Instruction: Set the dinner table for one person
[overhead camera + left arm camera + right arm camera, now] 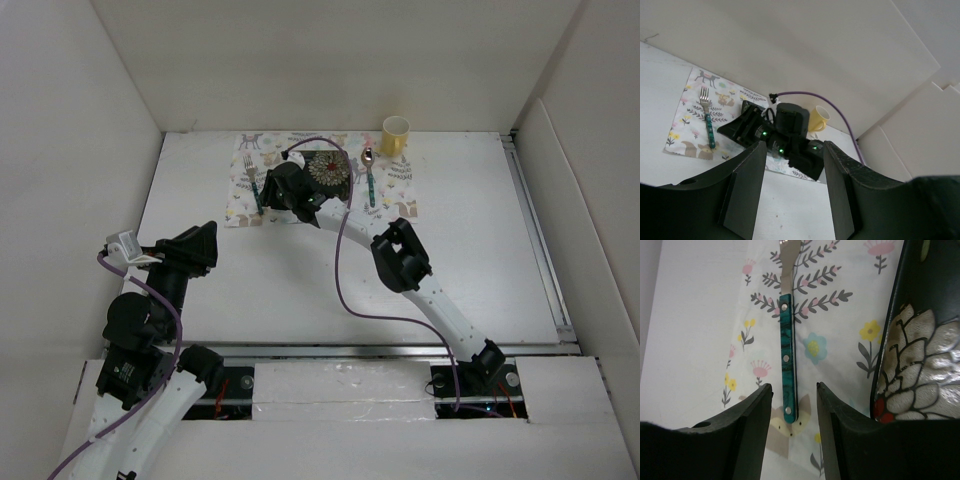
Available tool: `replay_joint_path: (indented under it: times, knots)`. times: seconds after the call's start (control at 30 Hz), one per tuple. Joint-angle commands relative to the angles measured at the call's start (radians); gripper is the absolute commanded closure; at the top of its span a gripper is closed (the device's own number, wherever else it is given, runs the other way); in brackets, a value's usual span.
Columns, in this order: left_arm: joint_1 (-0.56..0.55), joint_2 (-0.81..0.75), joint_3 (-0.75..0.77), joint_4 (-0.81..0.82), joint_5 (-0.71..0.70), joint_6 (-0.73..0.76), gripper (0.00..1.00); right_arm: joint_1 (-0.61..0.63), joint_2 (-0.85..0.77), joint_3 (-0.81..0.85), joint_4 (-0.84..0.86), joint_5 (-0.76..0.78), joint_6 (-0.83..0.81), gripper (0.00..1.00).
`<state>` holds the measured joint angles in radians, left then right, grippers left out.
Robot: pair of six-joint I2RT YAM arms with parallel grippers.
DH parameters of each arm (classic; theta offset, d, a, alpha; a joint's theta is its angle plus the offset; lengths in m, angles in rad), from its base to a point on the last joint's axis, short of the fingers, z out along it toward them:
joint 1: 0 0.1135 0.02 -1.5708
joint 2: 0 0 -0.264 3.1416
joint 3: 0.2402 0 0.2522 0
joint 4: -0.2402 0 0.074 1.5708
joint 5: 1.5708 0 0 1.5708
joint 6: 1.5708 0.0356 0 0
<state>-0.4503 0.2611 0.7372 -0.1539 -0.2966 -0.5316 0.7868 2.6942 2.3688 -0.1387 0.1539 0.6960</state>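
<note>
Right jaws parted over fork (788,365); overhead unclear.

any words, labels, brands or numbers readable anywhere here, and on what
None can be read. The cloth mat bears only animal and flower prints, the plate a large flower, the yellow cup is plain, the fork handle shows only rivets. A white block at the top view's left is too small to tell.

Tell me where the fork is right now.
Top view: the fork lies on the printed mat, left of the patterned plate, with the right gripper open over its handle.
</note>
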Motion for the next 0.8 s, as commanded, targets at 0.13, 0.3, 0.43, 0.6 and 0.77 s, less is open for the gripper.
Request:
replay_joint_path:
  times: [0.13,0.3,0.43,0.6,0.77]
  knots:
    - [-0.004,0.044,-0.002,0.033,-0.016,0.027,0.48,0.023,-0.466,-0.299,0.221,0.082,-0.156,0.38]
    - [0.016,0.078,-0.015,0.039,0.025,0.038,0.41,0.041,-0.84,-0.737,0.3,0.104,-0.294,0.0]
    - [0.027,0.099,-0.019,0.057,0.069,0.044,0.37,0.064,-1.349,-1.101,0.304,0.272,-0.36,0.0]
    - [0.036,0.116,-0.022,0.073,0.086,0.053,0.37,0.077,-1.903,-1.508,0.262,0.407,-0.348,0.0]
    - [0.036,0.128,-0.036,0.082,0.1,0.047,0.37,0.077,-2.333,-1.767,-0.017,0.542,-0.207,0.0]
